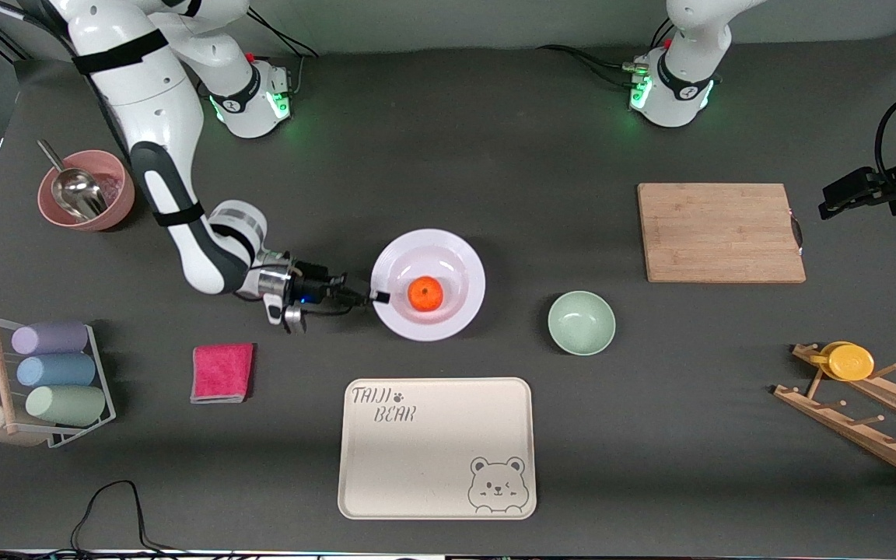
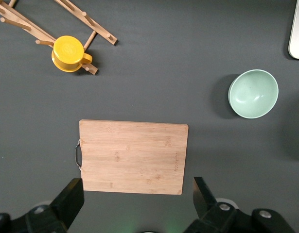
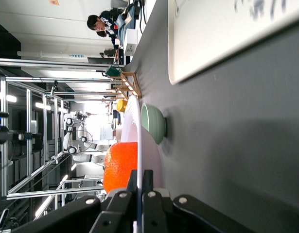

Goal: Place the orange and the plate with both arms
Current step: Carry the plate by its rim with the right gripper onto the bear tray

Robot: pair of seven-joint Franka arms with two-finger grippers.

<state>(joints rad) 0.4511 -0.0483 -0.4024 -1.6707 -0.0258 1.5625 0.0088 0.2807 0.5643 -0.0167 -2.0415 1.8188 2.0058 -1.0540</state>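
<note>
The white plate (image 1: 448,250) is held up over the middle of the table with the orange (image 1: 425,293) resting in its hollow. My right gripper (image 1: 376,296) reaches in low from the right arm's end and is shut on the plate's rim. In the right wrist view the thin rim (image 3: 138,127) runs between the closed fingers of the right gripper (image 3: 140,182), and the orange (image 3: 121,165) bulges just past them. My left gripper (image 1: 833,201) hangs open and empty high over the left arm's end of the table; in its wrist view the left gripper (image 2: 138,191) looks down past a wooden cutting board.
A mint-green bowl (image 1: 581,322) stands beside the plate toward the left arm's end. The cutting board (image 1: 720,232) lies farther along. A cream bear tray (image 1: 436,447) sits nearer the camera. Pink cloth (image 1: 222,372), pink bowl with scoop (image 1: 86,190), cup rack (image 1: 43,381) and wooden rack with yellow cup (image 1: 852,362) ring the edges.
</note>
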